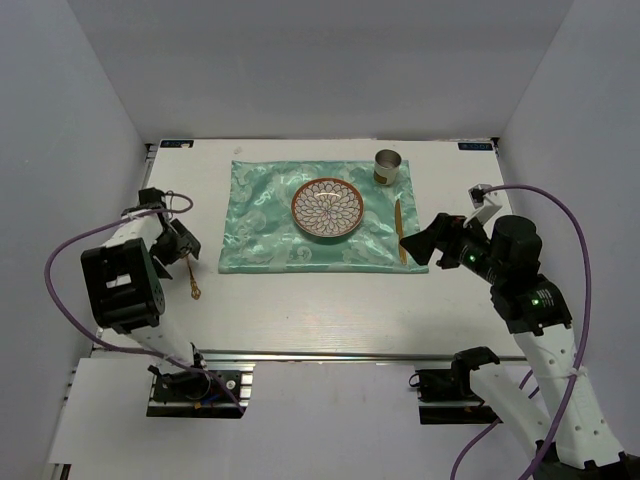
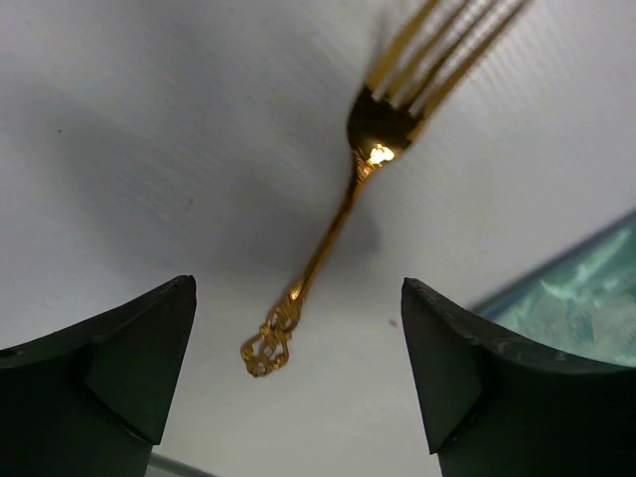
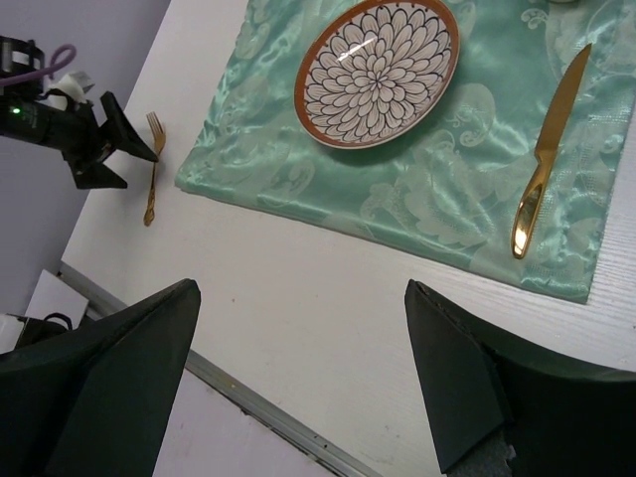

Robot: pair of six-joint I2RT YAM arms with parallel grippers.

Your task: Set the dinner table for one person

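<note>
On the white dinner table (image 1: 320,305) lies a mint-green cloth (image 1: 270,215) with a flower-patterned plate (image 1: 327,209) in its middle, a gold knife (image 1: 400,232) at its right edge and a metal cup (image 1: 387,167) at its far right corner. A gold fork (image 1: 191,277) lies on the bare table left of the cloth. My left gripper (image 1: 186,248) hovers open just above the fork (image 2: 338,214), holding nothing. My right gripper (image 1: 414,244) is open and empty above the cloth's right edge, near the knife (image 3: 545,154). The plate (image 3: 376,70) and the fork (image 3: 152,169) also show in the right wrist view.
A metal rail (image 1: 350,355) runs along the table's near edge. White walls stand on the left, right and far sides. The cloth's edge (image 2: 586,298) shows at the right of the left wrist view. The left arm (image 3: 60,124) shows in the right wrist view.
</note>
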